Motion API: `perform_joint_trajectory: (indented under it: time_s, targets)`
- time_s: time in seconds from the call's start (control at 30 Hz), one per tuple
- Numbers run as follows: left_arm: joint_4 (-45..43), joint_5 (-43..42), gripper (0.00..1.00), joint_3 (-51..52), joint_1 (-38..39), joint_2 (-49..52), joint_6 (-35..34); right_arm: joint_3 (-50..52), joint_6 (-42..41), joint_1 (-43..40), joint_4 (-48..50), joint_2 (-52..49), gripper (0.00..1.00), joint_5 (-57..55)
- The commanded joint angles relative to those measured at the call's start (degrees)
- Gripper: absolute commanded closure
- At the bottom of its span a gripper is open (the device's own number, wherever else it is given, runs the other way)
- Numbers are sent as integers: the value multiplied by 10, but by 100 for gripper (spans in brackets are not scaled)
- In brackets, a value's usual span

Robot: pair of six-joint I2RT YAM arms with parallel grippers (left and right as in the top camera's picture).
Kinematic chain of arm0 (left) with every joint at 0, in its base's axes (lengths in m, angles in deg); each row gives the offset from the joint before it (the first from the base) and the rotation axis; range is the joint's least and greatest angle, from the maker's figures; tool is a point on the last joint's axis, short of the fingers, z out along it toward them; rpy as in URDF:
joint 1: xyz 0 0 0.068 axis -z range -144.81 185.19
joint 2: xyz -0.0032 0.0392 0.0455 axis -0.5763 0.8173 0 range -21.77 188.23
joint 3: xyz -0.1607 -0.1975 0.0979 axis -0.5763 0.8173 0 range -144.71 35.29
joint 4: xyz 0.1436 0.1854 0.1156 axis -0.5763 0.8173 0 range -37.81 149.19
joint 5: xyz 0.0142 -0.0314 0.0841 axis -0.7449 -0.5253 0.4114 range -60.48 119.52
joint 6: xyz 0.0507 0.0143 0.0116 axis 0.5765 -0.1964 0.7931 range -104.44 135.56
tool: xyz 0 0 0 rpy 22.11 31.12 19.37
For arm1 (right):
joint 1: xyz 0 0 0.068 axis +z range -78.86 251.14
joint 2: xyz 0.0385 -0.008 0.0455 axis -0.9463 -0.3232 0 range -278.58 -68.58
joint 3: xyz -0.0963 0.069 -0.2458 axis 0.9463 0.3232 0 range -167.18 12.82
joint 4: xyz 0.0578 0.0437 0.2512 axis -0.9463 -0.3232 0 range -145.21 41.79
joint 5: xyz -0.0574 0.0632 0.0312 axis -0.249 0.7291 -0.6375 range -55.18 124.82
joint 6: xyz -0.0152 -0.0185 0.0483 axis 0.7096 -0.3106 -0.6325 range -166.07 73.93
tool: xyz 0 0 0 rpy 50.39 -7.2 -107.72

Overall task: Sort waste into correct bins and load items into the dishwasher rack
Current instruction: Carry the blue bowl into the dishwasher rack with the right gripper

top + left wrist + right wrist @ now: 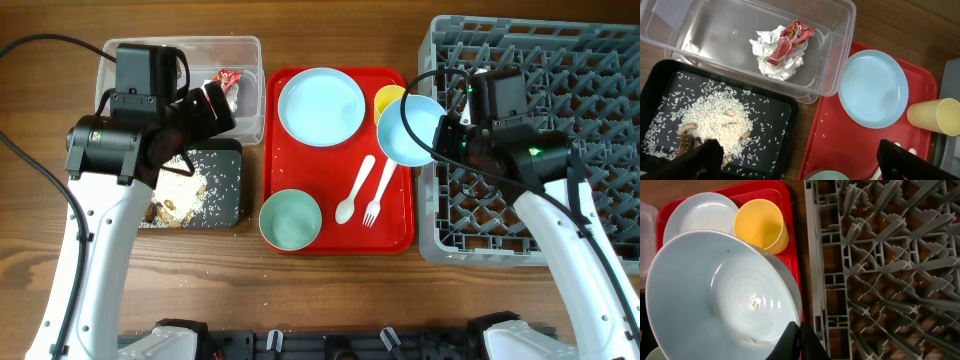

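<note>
My right gripper (445, 140) is shut on the rim of a pale blue bowl (408, 130), which it holds tilted above the red tray's right edge beside the grey dishwasher rack (560, 150). In the right wrist view a few scraps cling inside the bowl (715, 295), with the pinching fingertips (800, 342) at its edge. A plate (321, 106), yellow cup (388, 99), second bowl (291, 219), spoon (354, 190) and fork (379, 195) lie on the tray. My left gripper (797, 150) hangs open over the black tray's (770, 145) right edge. The red wrapper (790, 42) and napkin (771, 62) lie in the clear tub (835, 55).
Rice and brown scraps (715, 120) are spread across the black tray. The red serving tray (340, 240) sits between the bins and the rack. Bare wooden table (330, 300) runs along the front. Black cables loop at the far left and over the rack.
</note>
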State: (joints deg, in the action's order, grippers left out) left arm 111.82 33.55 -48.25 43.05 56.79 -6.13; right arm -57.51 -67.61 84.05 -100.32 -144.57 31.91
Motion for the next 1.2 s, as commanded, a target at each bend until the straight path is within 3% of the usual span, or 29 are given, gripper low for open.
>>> perform_joint_trajectory:
  time_s: [0.0,0.5,0.9,1.17]
  targets:
    - [0,6,0,-7,-3,-1,7,-13,6,-1,6,6,96,-16]
    - [0,6,0,-7,-3,-1,7,-13,5,-1,35,-13,96,-293]
    - [0,6,0,-7,-3,-1,7,-13,8,-1,115,-56,96,-421]
    - [0,6,0,-7,-3,-1,7,-12,177,-1,287,-61,96,-503]
